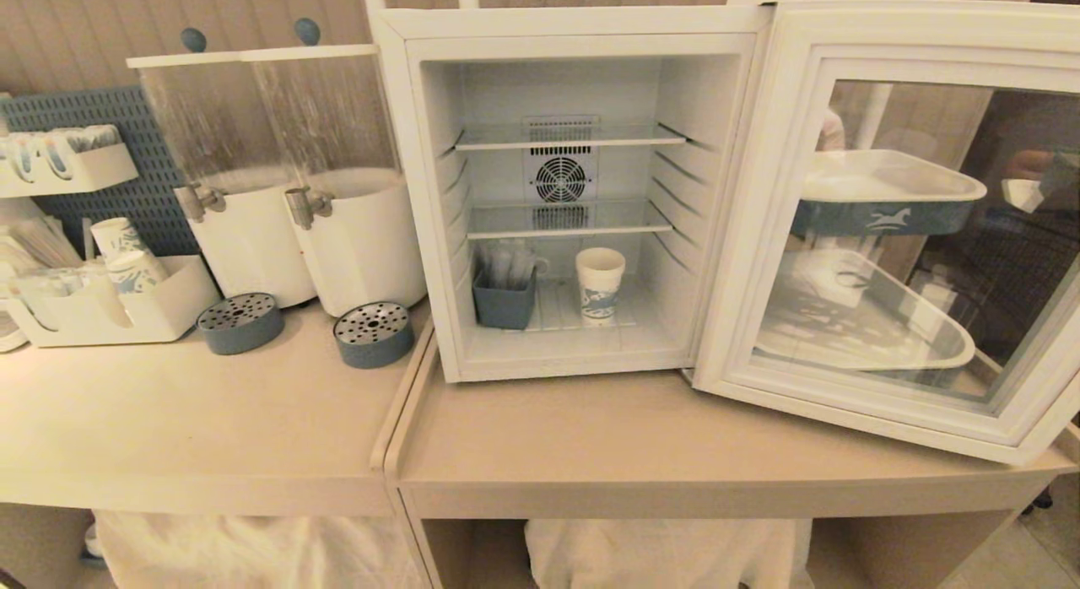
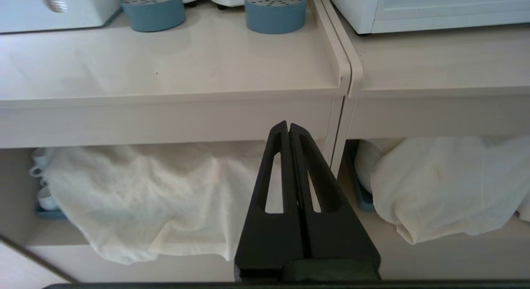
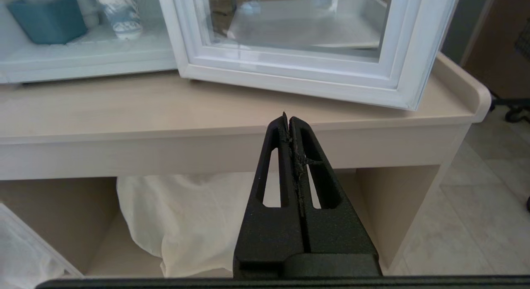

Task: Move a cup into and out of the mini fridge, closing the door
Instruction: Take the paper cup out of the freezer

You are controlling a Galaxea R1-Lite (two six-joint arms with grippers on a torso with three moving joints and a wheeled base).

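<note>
On the fridge [image 1: 574, 192] floor stands the cup [image 1: 600, 285], door [image 1: 894, 226] swung wide. Both our claws, left [image 2: 288, 125] and right [image 3: 288, 120], hang closed and empty below the desk [image 1: 591, 437]; we should open one before reaching in.

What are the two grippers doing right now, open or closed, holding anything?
Left gripper: closed, holding nothing, below the counter edge.
Right gripper: closed, holding nothing, below the counter edge.

wall [image 1: 67, 32]: beige ribbed panel | 2 pale wood counters [image 1: 211, 420] abutting | floor [image 3: 476, 222]: light tile
</note>
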